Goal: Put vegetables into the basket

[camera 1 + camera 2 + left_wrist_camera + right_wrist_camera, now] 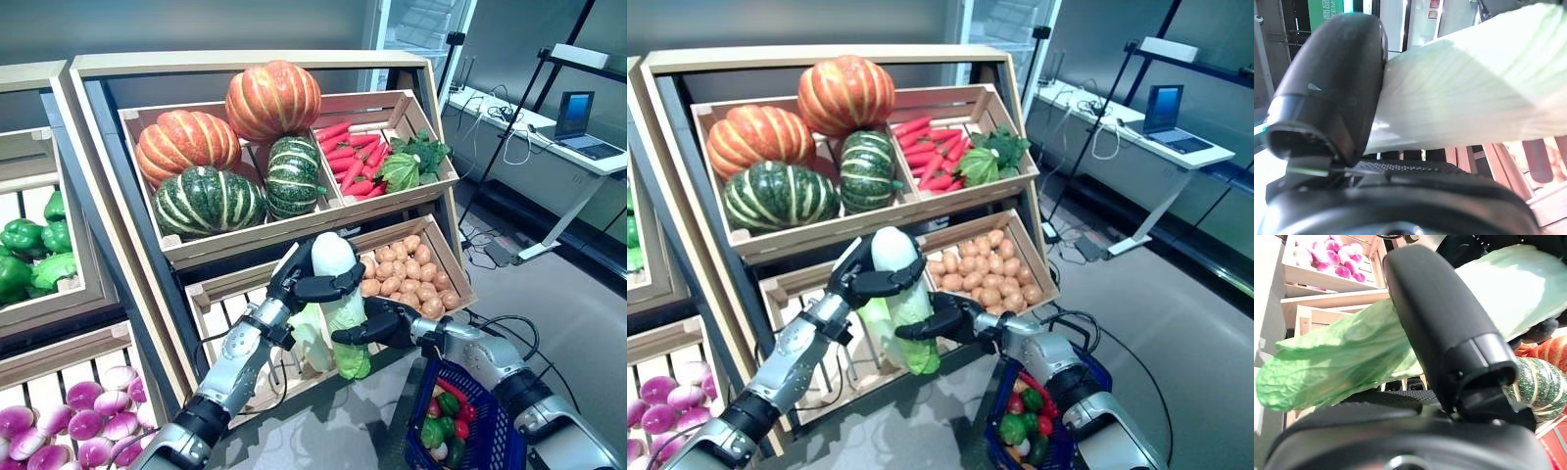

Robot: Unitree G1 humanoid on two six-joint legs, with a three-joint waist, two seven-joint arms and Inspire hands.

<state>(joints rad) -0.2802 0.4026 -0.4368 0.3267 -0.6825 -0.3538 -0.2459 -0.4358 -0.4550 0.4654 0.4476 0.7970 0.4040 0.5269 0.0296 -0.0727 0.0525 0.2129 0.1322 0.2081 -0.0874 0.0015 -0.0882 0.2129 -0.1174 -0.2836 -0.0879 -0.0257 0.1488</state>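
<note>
A napa cabbage (338,294) with a white stem and green leaves hangs upright in front of the stand's lower crate. My left hand (297,279) is curled round its white upper part; its thumb presses the stem in the left wrist view (1469,93). My right hand (377,326) is still open round its green leafy lower part, which also shows in the right wrist view (1347,357). The blue basket (490,431) stands on the floor at the lower right, below my right arm, with red and green vegetables (446,416) in it.
The wooden vegetable stand (265,69) with tilted crates rises straight ahead. A second stand (39,196) is at the left. A white desk with a laptop (578,122) stands at the far right, across open grey floor (578,313).
</note>
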